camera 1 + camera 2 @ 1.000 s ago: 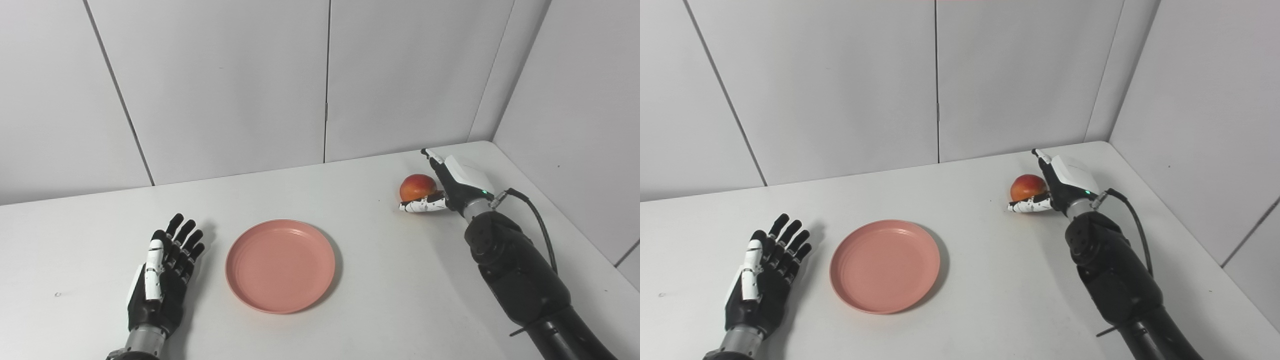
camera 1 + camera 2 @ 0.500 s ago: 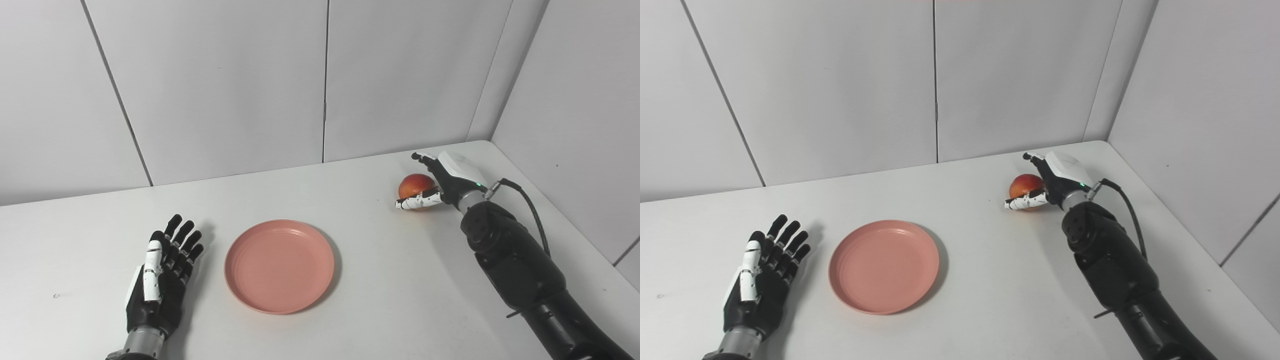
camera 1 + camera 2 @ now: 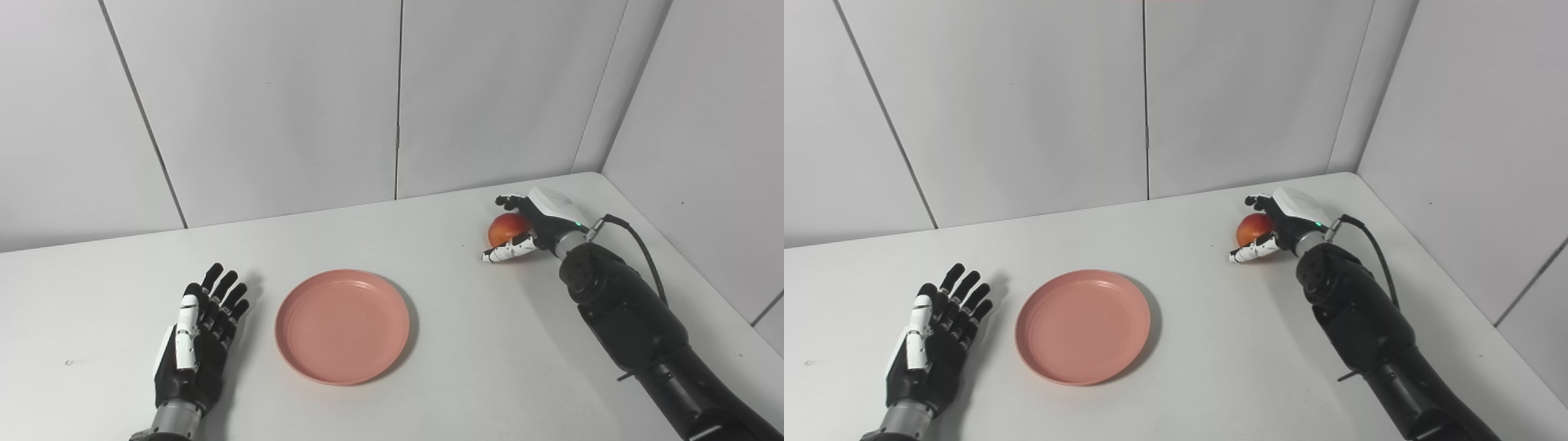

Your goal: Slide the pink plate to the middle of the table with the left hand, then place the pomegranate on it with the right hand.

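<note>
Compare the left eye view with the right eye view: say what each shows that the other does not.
Only the left eye view: more bare table left of the left hand.

Only the right eye view: more of the right-hand wall, and a little more of the table's near right edge.

Both: the left hand flat and open beside the pink plate, which holds nothing, and the right hand curled around the pomegranate near the far right corner.

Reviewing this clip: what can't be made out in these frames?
- Far side of the pomegranate: the right hand covers it in both views, so a firm grip can't be confirmed.
- Left hand's palm: faces the plate, partly hidden by the thumb.
- Both forearms: cut off by the bottom edge.
</note>
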